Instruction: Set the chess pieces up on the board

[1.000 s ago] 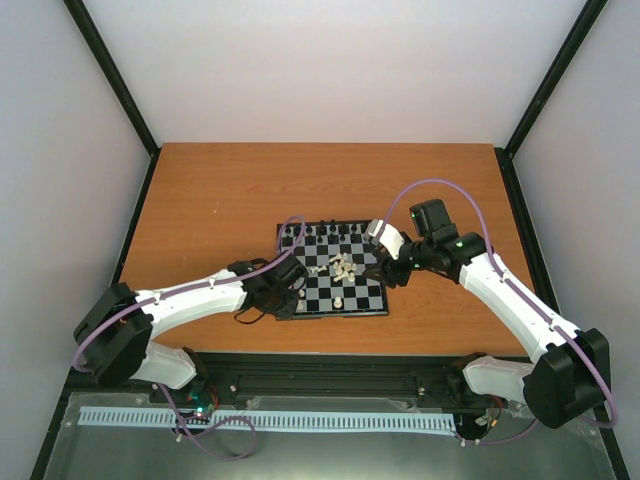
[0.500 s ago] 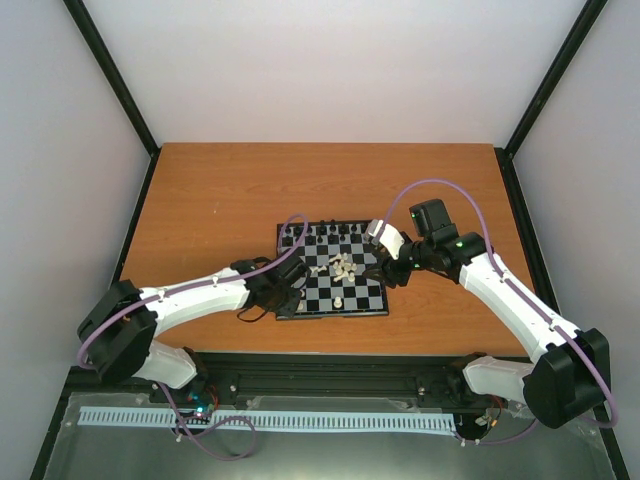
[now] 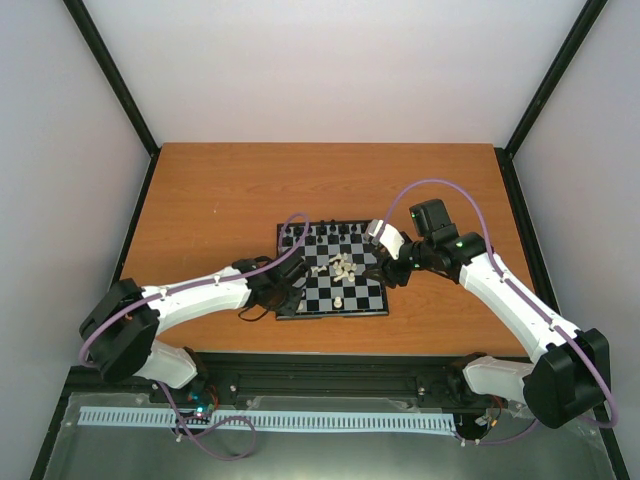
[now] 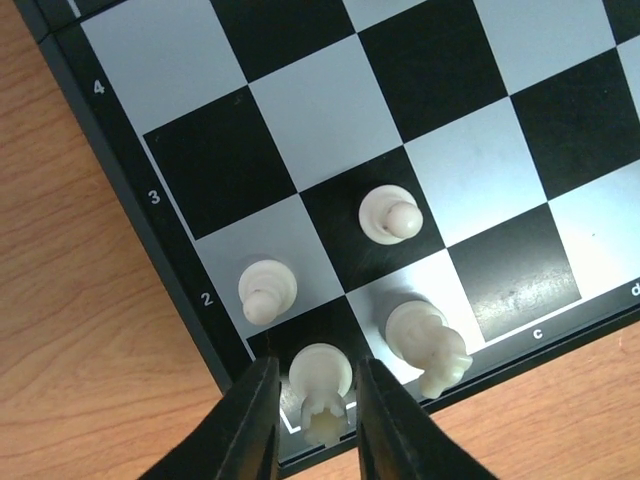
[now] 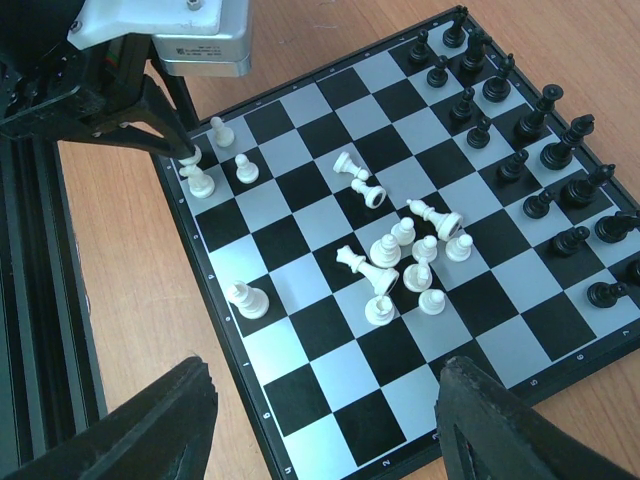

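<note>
Board: small, black and pale grey checks, thin black rim with printed numbers and letters, lying flat. Black men stand upright in two rows along one edge. White heap lies loose mid-board, several toppled, with a lone king apart; at one corner stand a rook, a knight beside it, and two pawns just ahead.

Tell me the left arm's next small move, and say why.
Probably widen the left jaws a little, then lift straight up. The white rook appears to stand on the board's corner square, and the jaws flank it with only slivers of gap. A white knight and a pawn stand close by, so any sideways drift could topple them.
</note>
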Controlling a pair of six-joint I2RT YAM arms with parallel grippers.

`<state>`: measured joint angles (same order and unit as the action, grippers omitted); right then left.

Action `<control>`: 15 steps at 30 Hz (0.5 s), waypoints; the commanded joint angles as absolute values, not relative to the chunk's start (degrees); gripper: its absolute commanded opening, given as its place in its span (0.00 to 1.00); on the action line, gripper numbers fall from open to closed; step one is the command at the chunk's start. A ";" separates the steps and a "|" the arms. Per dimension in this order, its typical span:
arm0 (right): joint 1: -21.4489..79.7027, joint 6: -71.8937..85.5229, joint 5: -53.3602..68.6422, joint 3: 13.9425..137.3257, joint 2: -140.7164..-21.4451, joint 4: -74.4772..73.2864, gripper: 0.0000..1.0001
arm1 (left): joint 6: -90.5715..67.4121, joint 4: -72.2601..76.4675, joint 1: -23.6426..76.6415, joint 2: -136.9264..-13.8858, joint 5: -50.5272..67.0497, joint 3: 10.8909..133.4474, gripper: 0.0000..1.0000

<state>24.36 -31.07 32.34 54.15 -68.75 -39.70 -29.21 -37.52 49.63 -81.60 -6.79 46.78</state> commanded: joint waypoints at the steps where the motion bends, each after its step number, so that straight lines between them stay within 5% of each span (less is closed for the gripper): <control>1: 23.91 -31.62 32.91 54.23 -68.55 -40.08 0.62 | -29.51 -40.02 50.26 -79.84 -7.46 49.83 0.28; 5: 23.93 -31.62 32.93 54.21 -68.47 -40.08 0.62 | -27.87 -42.99 50.27 -77.09 -9.47 53.96 0.33; 15: 23.91 -31.48 33.09 54.18 -68.07 -40.21 0.62 | -13.71 -32.35 48.44 -84.11 -11.49 60.85 0.64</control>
<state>24.36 -31.07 32.34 54.15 -68.75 -39.75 -21.17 -37.30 49.56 -79.48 -9.41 57.65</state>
